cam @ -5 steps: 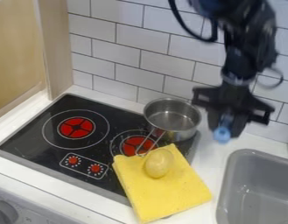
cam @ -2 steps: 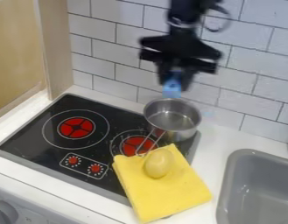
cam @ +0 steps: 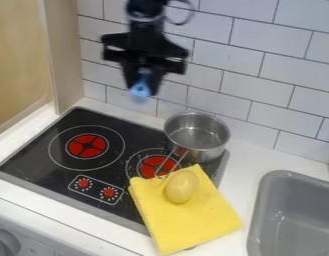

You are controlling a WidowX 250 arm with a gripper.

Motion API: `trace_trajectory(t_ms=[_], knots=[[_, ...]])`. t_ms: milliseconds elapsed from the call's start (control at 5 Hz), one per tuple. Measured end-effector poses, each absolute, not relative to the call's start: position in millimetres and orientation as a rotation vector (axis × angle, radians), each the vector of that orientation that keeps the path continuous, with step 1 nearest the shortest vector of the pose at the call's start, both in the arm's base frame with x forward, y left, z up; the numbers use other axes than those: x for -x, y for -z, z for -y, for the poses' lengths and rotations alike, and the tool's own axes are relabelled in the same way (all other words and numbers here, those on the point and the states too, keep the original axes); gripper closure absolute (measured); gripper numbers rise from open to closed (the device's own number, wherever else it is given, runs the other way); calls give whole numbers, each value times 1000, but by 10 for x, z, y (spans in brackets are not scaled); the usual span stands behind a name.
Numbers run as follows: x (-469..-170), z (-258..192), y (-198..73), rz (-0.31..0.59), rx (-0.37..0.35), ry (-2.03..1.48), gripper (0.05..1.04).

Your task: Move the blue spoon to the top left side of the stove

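1. The pick-up was done: the blue spoon was off every surface, pointing down from the gripper.
2. The jaws were closed on the spoon, one on each side of it. Its outline was blurred, so exactly which part they gripped could not be told.
3. The carry looked well along, by my judgement. Gripper and spoon were raised above the back edge of the stove, with the wall tiles rising behind the stove. How high they were, and how far over the stove's surface, one view could not settle.
4. The goal was not yet met, since the spoon did not rest on the stove. The target was most likely the stove's back left part, beyond the left burner.
5. What was left, as I judged it: a little more travel to the stove's left, then lowering, opening the jaws and backing away upward.
6. The metal pot stood at the stove's back right and the yellow cloth lay over the stove's front right, bearing a yellow egg-shaped thing. None of them seemed likely to hinder a placement at the stove's back left.
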State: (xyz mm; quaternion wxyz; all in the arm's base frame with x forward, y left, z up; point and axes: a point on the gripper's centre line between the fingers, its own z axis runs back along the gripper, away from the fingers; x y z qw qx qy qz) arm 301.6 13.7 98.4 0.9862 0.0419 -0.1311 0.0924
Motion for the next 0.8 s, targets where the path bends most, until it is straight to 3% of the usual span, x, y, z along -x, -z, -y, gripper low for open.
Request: trace_trajectory(t_ms=[400,800], knots=[[-2807,-641,-861,217,-96,-242,764],[-2781,-930,-687,199,-92,-280,764]])
